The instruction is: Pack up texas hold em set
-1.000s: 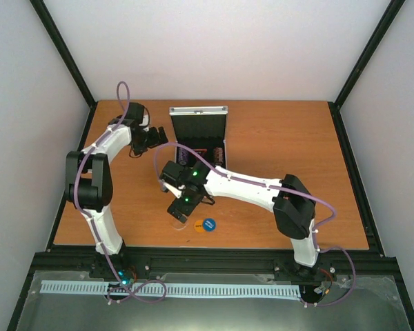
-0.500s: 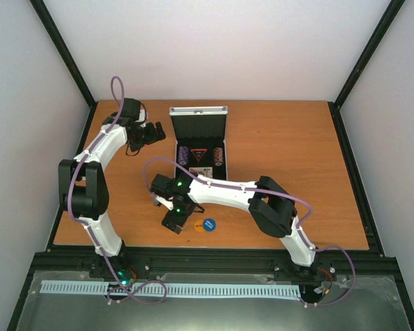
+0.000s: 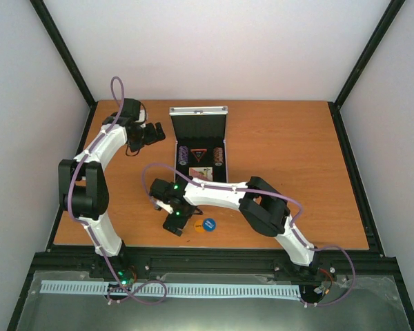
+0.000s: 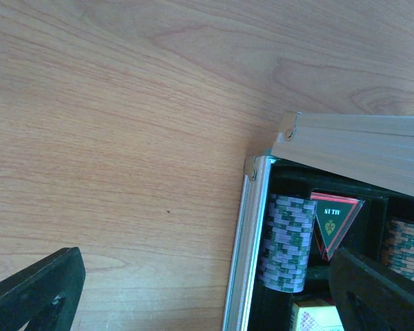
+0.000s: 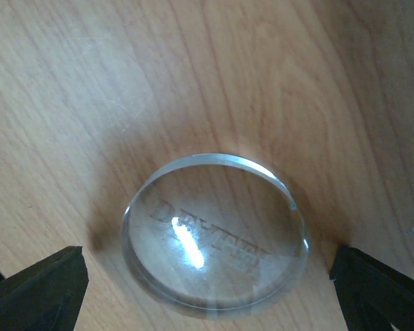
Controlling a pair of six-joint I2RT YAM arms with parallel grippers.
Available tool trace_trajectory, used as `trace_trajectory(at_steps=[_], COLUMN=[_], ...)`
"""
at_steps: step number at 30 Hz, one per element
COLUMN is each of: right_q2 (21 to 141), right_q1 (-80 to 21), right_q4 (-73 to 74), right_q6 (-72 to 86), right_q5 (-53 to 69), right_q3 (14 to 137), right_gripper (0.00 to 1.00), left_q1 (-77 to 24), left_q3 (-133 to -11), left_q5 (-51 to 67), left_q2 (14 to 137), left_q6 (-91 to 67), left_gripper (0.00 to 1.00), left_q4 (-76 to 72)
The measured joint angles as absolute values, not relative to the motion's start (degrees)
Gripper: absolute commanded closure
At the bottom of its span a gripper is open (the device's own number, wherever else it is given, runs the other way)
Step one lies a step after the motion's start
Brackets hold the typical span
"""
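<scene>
The silver case (image 3: pixel 199 153) lies open at the table's back centre with its lid (image 3: pixel 198 112) upright. In it are a purple chip stack (image 4: pixel 286 238), a black triangle (image 4: pixel 334 221), an orange chip stack (image 4: pixel 407 252) and the card deck (image 4: pixel 314 317). My left gripper (image 3: pixel 154 131) is open and empty, just left of the case's back corner (image 4: pixel 254 165). My right gripper (image 3: pixel 176 222) is open and low over the table. Its fingers stand on either side of the clear disc (image 5: pixel 214 238), which lies flat and is hidden in the top view. A blue disc (image 3: pixel 208 224) and an orange disc (image 3: pixel 197 225) lie right of it.
Bare wood (image 4: pixel 110 138) lies left of the case under my left gripper. The table's near edge (image 3: pixel 207 247) is close behind my right gripper. The right arm's elbow (image 3: pixel 262 203) reaches across the near middle of the table.
My right gripper has moved slightly toward the near edge and come down around the clear disc. My left arm rose a little, then stayed still.
</scene>
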State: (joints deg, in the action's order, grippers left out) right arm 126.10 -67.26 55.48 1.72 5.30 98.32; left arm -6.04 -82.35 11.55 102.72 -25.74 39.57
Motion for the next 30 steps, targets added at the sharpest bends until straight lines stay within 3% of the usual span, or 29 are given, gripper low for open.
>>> trace_trajectory(at_steps=[6, 12, 30], right_q2=[126.4, 126.4, 124.0], right_q1=[-67.3, -67.4, -64.9], right_q4=[55.4, 55.5, 60.9], right_q6=[1.6, 2.0, 1.3], right_q5=[3.7, 3.4, -3.1], right_q3=[98.3, 98.3, 103.0], right_gripper=[0.32, 0.47, 0.54], left_q1=[-6.0, -6.0, -6.0], left_q3=[-82.3, -82.3, -82.0], left_q5=[11.6, 11.6, 11.2], left_q2=[102.7, 102.7, 102.7], left_q6=[-25.7, -25.7, -25.7], left_gripper=[0.00, 0.00, 0.00], left_q4=[39.9, 40.0, 39.9])
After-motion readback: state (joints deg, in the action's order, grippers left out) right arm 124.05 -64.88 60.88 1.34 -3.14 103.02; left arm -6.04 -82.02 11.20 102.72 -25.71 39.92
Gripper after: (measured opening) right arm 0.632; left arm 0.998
